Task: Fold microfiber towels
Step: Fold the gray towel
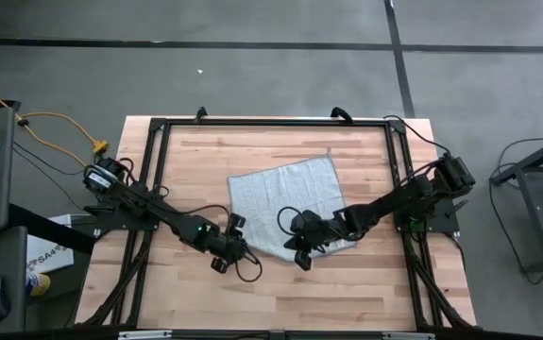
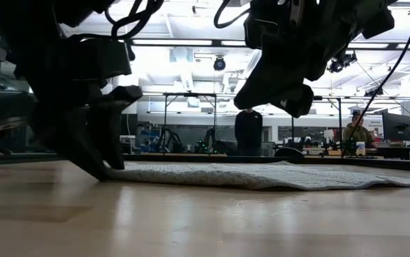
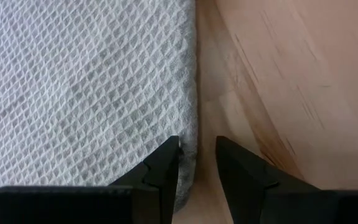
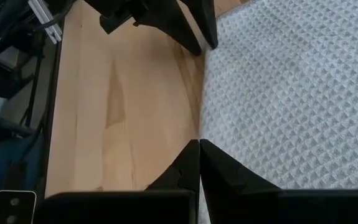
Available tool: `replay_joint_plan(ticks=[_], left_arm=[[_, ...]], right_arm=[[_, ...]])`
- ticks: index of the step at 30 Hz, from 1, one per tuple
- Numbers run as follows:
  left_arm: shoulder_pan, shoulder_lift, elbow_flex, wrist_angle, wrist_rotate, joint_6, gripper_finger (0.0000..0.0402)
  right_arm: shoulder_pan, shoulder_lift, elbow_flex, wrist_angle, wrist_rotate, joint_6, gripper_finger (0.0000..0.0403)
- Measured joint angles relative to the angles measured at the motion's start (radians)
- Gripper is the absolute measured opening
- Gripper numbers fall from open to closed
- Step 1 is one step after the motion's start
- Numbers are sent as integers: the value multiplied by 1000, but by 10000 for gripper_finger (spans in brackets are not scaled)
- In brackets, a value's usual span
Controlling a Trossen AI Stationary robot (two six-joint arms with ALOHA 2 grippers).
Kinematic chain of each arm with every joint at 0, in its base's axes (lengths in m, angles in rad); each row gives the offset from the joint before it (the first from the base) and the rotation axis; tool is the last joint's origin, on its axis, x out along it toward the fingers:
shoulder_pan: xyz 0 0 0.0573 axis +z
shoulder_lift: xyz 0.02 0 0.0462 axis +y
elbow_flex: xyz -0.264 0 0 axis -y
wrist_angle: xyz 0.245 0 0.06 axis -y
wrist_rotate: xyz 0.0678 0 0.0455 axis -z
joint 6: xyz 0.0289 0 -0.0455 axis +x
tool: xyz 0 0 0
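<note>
The microfiber towel (image 1: 290, 203), light grey with a waffle texture, lies flat and spread out on the middle of the wooden table (image 1: 195, 151). My left gripper (image 1: 236, 249) is low at the towel's near left corner. It is open and straddles the cloth's edge (image 3: 191, 93): one finger over the towel, the other over bare wood. In the low view its fingertips (image 2: 99, 171) reach down to the table top. My right gripper (image 1: 301, 257) is shut and hangs above the towel's near edge (image 4: 202, 106), clear of the cloth in the low view (image 2: 296, 107). My left gripper slants down from the table's left. One fingertip (image 3: 169, 158) stands on the towel's margin just inside its edge, and the other (image 3: 231, 162) on the wood beside it. Nothing is pinched, and the towel lies flat. Whether the tip touches the cloth I cannot tell.
A black metal frame (image 1: 271, 123) runs round the table's far and side edges. Bare wood lies free along the near side (image 1: 280, 297). Beyond the table, in the low view, people stand among workbenches (image 2: 247, 128).
</note>
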Motion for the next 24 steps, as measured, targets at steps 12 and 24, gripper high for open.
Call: replay_joint_plan(ticks=[12, 24], left_arm=[[3, 5, 11, -34, -87, 52, 11], [3, -6, 112, -171, -185, 84, 6]], right_arm=[[0, 0, 0, 0, 0, 0, 2], [0, 0, 0, -8, -8, 0, 2]])
